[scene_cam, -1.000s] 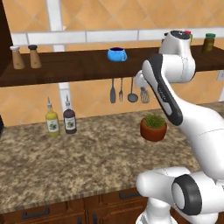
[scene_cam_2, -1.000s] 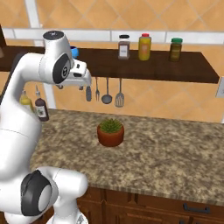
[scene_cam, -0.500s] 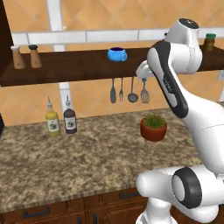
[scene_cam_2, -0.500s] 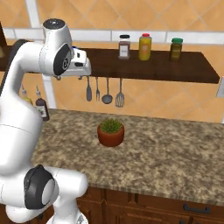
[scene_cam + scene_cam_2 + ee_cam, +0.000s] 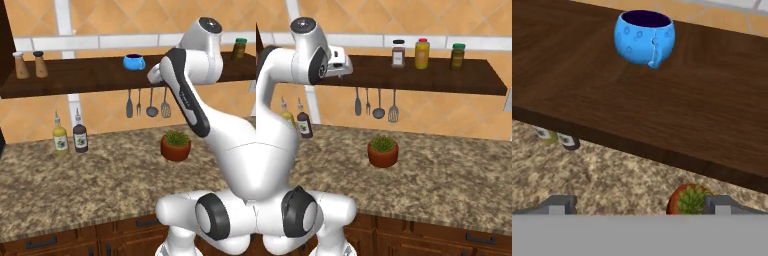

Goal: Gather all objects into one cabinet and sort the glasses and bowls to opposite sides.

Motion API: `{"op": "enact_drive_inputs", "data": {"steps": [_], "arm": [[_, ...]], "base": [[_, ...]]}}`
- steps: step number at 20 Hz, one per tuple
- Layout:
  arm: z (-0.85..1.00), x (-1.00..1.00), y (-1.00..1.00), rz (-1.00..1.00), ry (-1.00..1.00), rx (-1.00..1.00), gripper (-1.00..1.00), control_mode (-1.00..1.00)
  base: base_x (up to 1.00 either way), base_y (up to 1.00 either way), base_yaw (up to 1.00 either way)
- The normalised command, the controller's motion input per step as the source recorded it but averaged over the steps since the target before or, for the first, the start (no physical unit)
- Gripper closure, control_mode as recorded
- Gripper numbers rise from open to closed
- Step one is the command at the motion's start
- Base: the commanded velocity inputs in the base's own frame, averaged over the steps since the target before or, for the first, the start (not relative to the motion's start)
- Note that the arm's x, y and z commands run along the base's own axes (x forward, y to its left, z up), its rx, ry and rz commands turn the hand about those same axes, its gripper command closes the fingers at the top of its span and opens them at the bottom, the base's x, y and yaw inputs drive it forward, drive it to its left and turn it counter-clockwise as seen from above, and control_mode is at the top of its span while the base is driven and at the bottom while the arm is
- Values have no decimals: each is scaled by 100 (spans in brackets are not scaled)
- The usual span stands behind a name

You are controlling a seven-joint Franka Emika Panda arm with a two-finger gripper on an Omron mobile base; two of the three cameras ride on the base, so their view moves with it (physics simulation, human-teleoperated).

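One of the glasses, a squat bright-blue cup (image 5: 134,62) with a dark inside, stands on the long thin wall shelf (image 5: 90,77). In the hand view the blue cup (image 5: 644,37) sits ahead near the top, its handle turned toward me. My gripper (image 5: 639,204) is open, its fingertips (image 5: 558,202) set wide apart and holding nothing, just off the shelf's front edge and short of the cup. My hand (image 5: 154,75) hangs right of the cup at shelf height. A dark slice of the cabinet (image 5: 4,45) shows at the far left. The bowls are out of view.
Two shakers (image 5: 30,64) stand at the shelf's left end and several jars (image 5: 422,53) at its right. Utensils (image 5: 147,102) hang under the shelf. On the granite counter (image 5: 100,185) are two sauce bottles (image 5: 70,137) and a potted plant (image 5: 175,144).
The arm has lifted and swung the hand up from below the shelf to shelf height beside the blue cup. The fingers stay open.
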Motion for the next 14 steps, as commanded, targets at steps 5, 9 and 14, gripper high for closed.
{"op": "enact_drive_inputs", "data": {"steps": [5, 9, 14], "arm": [[3, 20, 12, 1, -26, 0, -100, -100], [16, 13, 12, 0, -9, 0, -100, -100], [35, 10, 17, 0, 0, 1, -100, -100]], "base": [[0, 0, 0], [0, 0, 0], [0, 0, 0]]}}
